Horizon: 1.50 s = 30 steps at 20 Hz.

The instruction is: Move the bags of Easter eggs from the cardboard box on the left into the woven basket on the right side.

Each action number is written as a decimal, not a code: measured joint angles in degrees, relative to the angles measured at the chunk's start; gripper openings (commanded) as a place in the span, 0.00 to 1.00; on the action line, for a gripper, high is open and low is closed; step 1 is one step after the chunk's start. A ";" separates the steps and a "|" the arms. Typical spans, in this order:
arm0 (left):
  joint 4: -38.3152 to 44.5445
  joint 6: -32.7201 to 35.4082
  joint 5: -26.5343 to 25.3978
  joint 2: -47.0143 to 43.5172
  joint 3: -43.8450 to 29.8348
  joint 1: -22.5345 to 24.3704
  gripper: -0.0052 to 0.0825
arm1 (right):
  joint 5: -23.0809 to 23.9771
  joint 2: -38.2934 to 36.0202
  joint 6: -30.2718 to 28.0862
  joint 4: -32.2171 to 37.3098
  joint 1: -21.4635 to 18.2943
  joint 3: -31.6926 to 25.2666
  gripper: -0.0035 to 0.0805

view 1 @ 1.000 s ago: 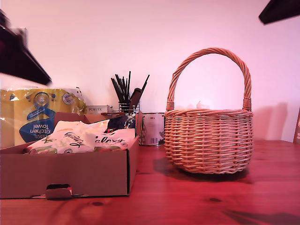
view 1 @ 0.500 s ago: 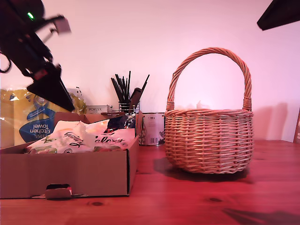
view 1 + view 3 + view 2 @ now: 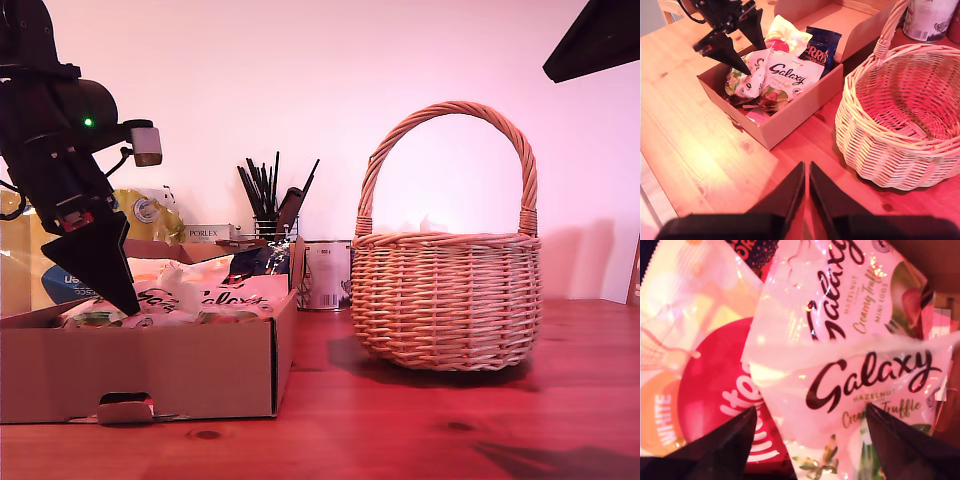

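The cardboard box (image 3: 150,370) sits on the counter (image 3: 400,430) at the exterior view's lower left, with the bags of Easter eggs (image 3: 215,295) inside. The woven basket (image 3: 447,300) stands at that view's right, apart from the box. A tin can (image 3: 327,275) stands behind, between them.

The brown cardboard box (image 3: 180,370) is sitting open on the wooden table at the exterior view's left, and shiny bags are lying piled inside it: two cream Galaxy bags (image 3: 790,75), a red and yellow bag (image 3: 715,390) and a dark blue bag (image 3: 821,50). The round woven basket (image 3: 445,300) is standing upright beside the box, at the exterior view's right, with its tall handle arching over it.
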 measured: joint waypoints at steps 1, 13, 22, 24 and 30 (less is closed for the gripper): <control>-0.90 0.00 0.02 0.00 0.00 0.00 0.63 | 0.00 0.00 0.00 0.00 0.00 0.00 0.03; -4.17 -0.09 1.77 0.02 0.00 0.02 0.03 | -0.04 0.00 0.02 0.02 0.00 0.00 0.03; -13.81 -0.15 1.97 0.02 6.67 -0.09 0.03 | -0.04 0.00 0.00 0.00 0.00 0.00 0.03; -15.52 -0.48 2.93 0.02 9.33 -0.37 0.03 | -0.02 0.00 0.00 0.02 0.00 0.00 0.03; -17.33 -1.68 3.02 0.02 11.37 -2.14 0.25 | -0.04 0.00 0.02 0.00 0.00 0.00 0.03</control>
